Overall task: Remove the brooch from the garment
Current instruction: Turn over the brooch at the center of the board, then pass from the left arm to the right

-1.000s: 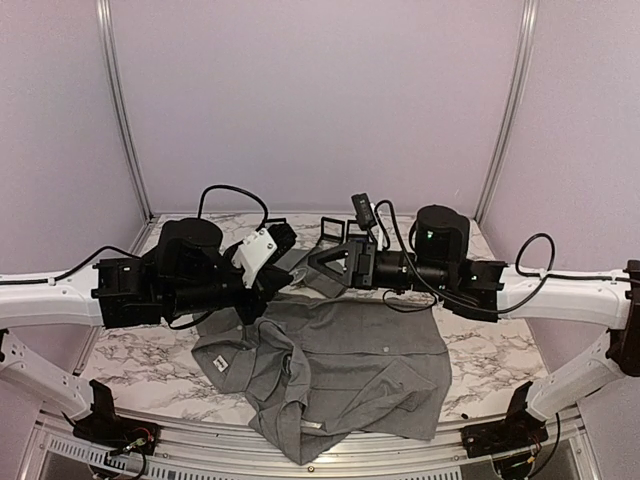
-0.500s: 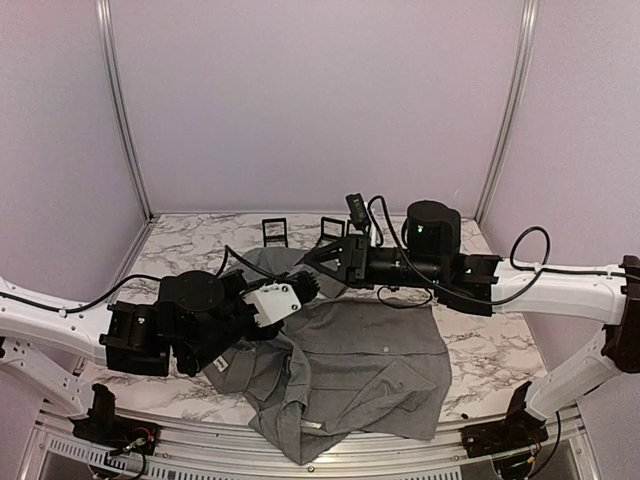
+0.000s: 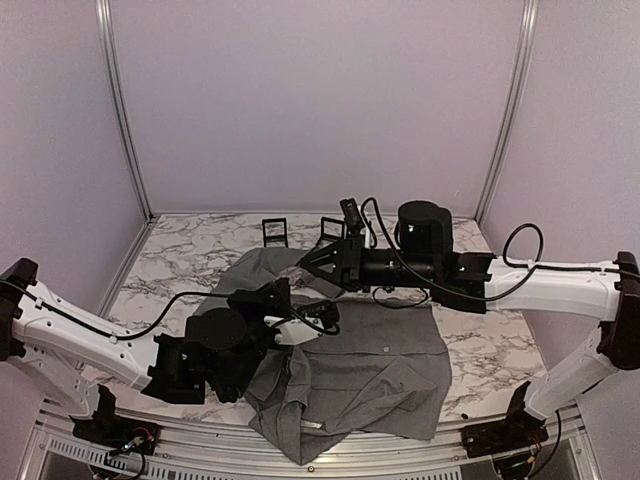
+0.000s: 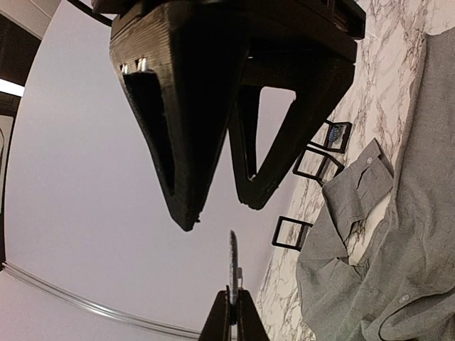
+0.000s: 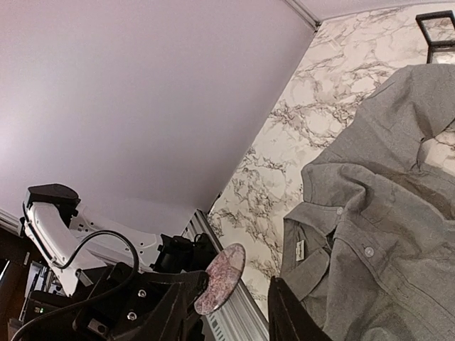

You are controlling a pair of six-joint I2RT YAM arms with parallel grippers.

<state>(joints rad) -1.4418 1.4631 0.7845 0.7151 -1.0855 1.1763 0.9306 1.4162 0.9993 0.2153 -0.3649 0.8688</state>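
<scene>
The grey shirt [image 3: 380,360] lies spread on the marble table and also shows in both wrist views [image 4: 419,234] [image 5: 384,213], with its white neck label [image 5: 300,249] visible. The brooch [image 5: 220,278] is a round pink-marbled disc, seen edge-on in the left wrist view [image 4: 232,259], and it is off the shirt. My left gripper [image 4: 232,295] is shut on its lower edge and holds it up in the air [image 3: 325,318]. My right gripper [image 5: 242,284] is open, its fingertips just above and to either side of the brooch [image 4: 219,213] [image 3: 308,262].
Small black frame stands [image 3: 273,232] [image 3: 333,228] sit at the back of the table, also in the left wrist view [image 4: 334,135]. Purple walls with metal posts [image 3: 120,110] close in the sides. The table's near edge has a metal rail [image 3: 330,465].
My left arm has turned its hand almost on the spot, its gripper now pointing up at the right gripper. The right arm has shifted slightly left.
</scene>
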